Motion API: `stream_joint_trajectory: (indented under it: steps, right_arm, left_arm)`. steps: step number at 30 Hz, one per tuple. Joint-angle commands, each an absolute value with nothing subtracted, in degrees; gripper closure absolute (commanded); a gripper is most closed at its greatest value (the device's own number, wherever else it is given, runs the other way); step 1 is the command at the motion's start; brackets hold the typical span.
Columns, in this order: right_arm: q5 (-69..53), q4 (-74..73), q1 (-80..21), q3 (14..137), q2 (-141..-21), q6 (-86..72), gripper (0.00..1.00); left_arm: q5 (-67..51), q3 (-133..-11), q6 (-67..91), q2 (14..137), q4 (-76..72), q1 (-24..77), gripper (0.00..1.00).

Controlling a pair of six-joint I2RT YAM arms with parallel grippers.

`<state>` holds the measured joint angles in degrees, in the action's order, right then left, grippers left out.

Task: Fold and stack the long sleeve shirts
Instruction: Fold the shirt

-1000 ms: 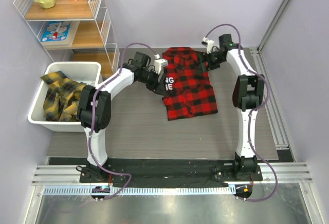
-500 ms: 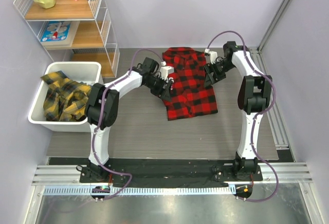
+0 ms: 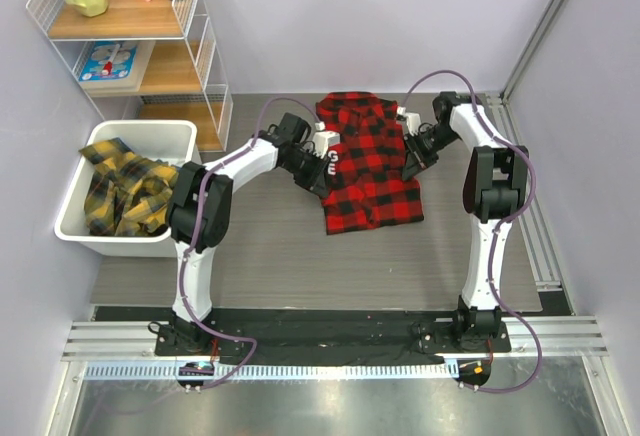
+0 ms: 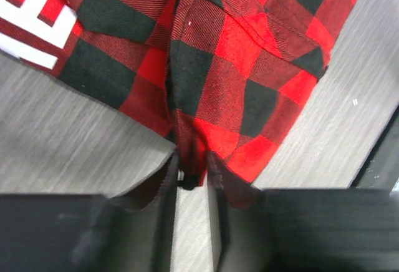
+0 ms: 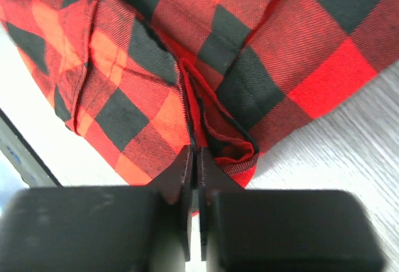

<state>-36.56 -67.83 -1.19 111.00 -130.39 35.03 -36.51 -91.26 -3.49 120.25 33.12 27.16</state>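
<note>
finds the red-and-black shirt [image 3: 368,161] spread flat on the far middle of the table [image 3: 260,246], collar at the far end, hem at the near end. puts its long axis far to near, leaning a little to the right toward the hem. shows white lettering [image 3: 331,157] along its left side.

places the left pincer [image 3: 318,163] right at that left edge, about mid-length, and the right pincer [image 3: 410,159] at the right edge opposite. leaves the cloth directly ahead of each set of fingertips, each arm on its own side, neither nearer than the other.

from the left wrist, catches a ridge of checked cloth nipped between the two jaws, with only a narrow gap between them; reads as gripping the shirt's edge fold. from the right wrist, sees the jaws pressed almost together on a bunched fold of the same shirt; gripping there too.

judges the coming move to hinge on raising both pinched edges evenly and carrying them square to that far-to-near axis. cannot tell whether inward to the middle line or along the length. risks a skewed fold if one side lifts ahead of the other.

notes a white bin [image 3: 105,244] at the left of the table, well apart from the red shirt and nearer the left arm. holds yellow-and-black shirts [image 3: 120,191] in a crumpled heap, not yet folded.
</note>
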Motion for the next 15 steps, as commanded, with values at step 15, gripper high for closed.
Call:
stream_joint_trajectory:
  steps: [15]
  right_arm:
    - [-30.0, -84.46, -1.93, 65.86, -92.84, 88.84, 0.88]
  left_arm:
    - [-40.61, -69.27, -30.22, 99.15, 45.97, 42.62, 0.98]
